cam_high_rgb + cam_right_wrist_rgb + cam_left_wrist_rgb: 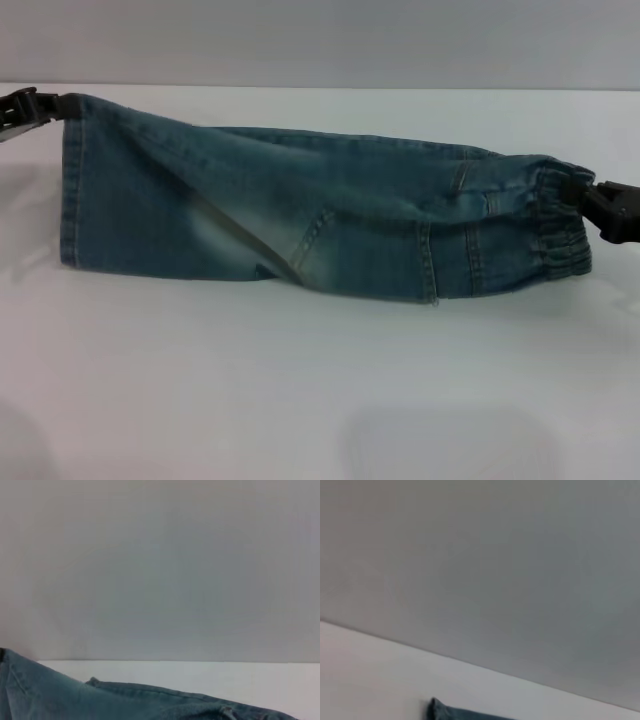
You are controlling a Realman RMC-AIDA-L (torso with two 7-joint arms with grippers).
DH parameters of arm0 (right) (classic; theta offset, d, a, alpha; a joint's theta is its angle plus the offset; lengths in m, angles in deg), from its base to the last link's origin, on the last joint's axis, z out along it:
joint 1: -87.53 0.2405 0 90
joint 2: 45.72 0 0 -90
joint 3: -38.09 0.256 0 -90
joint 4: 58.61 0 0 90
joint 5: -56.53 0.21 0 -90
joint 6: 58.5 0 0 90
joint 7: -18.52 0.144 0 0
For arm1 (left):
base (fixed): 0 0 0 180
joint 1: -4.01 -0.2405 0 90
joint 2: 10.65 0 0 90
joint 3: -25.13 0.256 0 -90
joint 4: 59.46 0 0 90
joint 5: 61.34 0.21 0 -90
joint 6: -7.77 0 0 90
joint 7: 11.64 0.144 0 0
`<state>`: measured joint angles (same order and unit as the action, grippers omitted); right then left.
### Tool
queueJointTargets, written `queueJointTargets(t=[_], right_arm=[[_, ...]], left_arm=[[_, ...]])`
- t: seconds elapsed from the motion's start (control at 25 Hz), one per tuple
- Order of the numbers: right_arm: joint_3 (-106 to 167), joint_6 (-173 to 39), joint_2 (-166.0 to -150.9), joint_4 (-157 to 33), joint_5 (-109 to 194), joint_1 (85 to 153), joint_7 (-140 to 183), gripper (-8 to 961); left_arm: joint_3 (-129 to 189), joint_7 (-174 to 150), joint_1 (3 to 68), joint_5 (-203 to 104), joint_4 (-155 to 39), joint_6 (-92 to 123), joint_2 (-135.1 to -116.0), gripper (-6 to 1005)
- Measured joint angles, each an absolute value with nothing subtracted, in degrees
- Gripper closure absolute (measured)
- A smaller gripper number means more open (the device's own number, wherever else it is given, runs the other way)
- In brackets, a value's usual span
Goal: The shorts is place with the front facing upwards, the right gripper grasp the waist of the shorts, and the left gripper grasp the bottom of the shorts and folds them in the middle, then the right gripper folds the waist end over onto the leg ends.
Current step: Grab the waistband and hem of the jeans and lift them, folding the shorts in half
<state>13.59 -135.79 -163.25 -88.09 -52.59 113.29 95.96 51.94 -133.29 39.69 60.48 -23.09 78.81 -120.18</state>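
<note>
The white worktop [320,390] fills most of the head view, with a grey wall behind it.

The shorts [300,215] are the biggest thing on it. They are blue-green denim, folded in half the long way, so they make one long strip. The long side runs from the left side of the worktop to the right side. They are stretched between the two hands, lifted along the top, with the lower edge hanging down near the worktop. A pale faded patch shows near the middle. No words or labels can be read on them.

The bottom of the shorts [68,180], a straight stitched hem, points to the left side. The ruffled elastic waist [560,225] points to the right side.

The left hand [40,106] is black and pinches the top corner of the hem, near the far left of the worktop.

The right hand [592,205] is black too and pinches the waist at the right side.

The wrist views show only wall, worktop and a bit of denim.
</note>
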Motion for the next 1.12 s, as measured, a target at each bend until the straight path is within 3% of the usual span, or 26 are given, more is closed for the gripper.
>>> queueJointTargets(t=[1.12], right_arm=[[15.01, -125.1, -164.02, -81.39, -45.11, 117.74, 85.35, 945]], left_arm=[[52.8, -118.91, 42.58, 60.2, -22.81, 64.03, -124.96, 829]])
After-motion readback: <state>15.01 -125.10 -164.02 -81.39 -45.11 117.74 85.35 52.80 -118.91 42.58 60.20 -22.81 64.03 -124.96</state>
